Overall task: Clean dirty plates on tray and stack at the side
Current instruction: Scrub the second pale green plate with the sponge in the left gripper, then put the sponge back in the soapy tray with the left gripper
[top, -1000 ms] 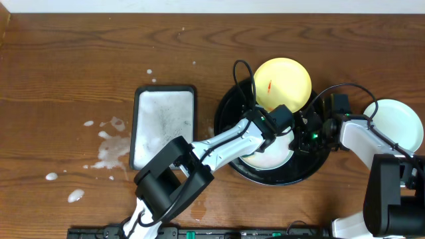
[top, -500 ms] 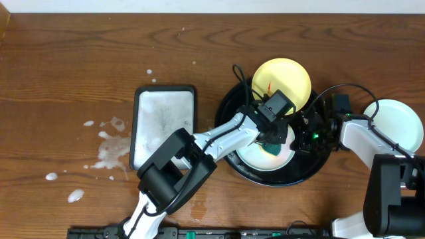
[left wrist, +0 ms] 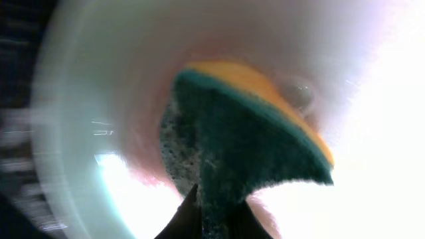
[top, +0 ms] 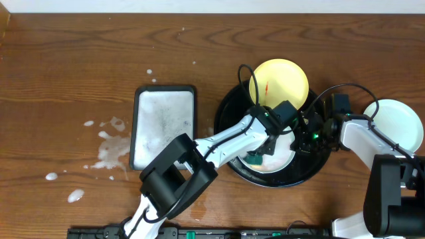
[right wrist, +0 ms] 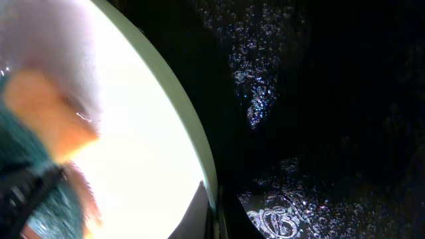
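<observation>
The round black tray (top: 229, 107) holds a yellow plate (top: 280, 83) with a red smear at its back and a mint-green plate (top: 273, 159) at its front. My left gripper (top: 265, 147) is shut on a green-and-yellow sponge (top: 255, 158) and presses it on the mint plate. In the left wrist view the sponge (left wrist: 246, 133) lies on the plate (left wrist: 93, 166), which has a pinkish film, and the gripper (left wrist: 219, 209) pinches it. My right gripper (top: 297, 141) is shut on the plate's right rim (right wrist: 199, 153), one finger on each side (right wrist: 214, 206).
A second mint-green plate (top: 393, 125) lies on the wood table to the right of the tray. A rectangular black-rimmed soapy tray (top: 163, 126) stands to the left, with foam splashes (top: 109, 149) on the table beyond it. The wet tray floor (right wrist: 319, 99) shows beside the rim.
My left gripper has swept the sponge across the mint plate, from its upper right towards its front left. The right gripper has kept hold of the rim.
</observation>
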Controlling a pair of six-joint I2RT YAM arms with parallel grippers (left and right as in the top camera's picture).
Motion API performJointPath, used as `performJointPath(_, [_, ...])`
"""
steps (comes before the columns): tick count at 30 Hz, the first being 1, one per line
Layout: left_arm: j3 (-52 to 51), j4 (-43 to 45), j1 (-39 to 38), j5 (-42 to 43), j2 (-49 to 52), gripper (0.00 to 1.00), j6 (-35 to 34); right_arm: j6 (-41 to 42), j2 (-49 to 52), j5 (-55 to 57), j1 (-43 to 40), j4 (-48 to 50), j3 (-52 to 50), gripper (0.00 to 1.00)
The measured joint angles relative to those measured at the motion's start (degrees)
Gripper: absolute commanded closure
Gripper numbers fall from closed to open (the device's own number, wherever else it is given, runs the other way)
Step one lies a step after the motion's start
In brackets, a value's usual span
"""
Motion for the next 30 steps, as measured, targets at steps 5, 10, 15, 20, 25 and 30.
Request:
performJointPath(5, [2.32,-5.42,-0.22,-9.57,1.16,0.93,-0.22,0.02,0.0,-0.31,0.02,-0.35,0.0,0.99])
performJointPath(10, [7.23,-10.47,0.0,-9.51,2.71,0.92,-0.2,0.02,-0.76,-0.09,0.2,-0.07,-0.52,0.99])
performJointPath(15, [8.74,-12.07,1.2,-5.35,-0.55,0.93,-0.2,0.04,-4.72,4.37,0.42,-1.14,-2.49,0.99])
performJointPath(20, [8.87,-17.7,1.75,-3.45,-9.03,0.93,-0.15,1.07,-11.02,8.17,0.42,-1.49,-3.32,0.99])
performJointPath(25, [9.33,-24.61,5.44,-3.61,-18.12,0.92,-0.17,3.34,-20.31,15.08,3.21,-3.15,-3.32,0.99])
performJointPath(30, [8.72,-28.74,13.68,-6.47,-24.22,0.83,0.85,5.46,-26.82,22.56,8.26,-7.13,-3.02,0.99])
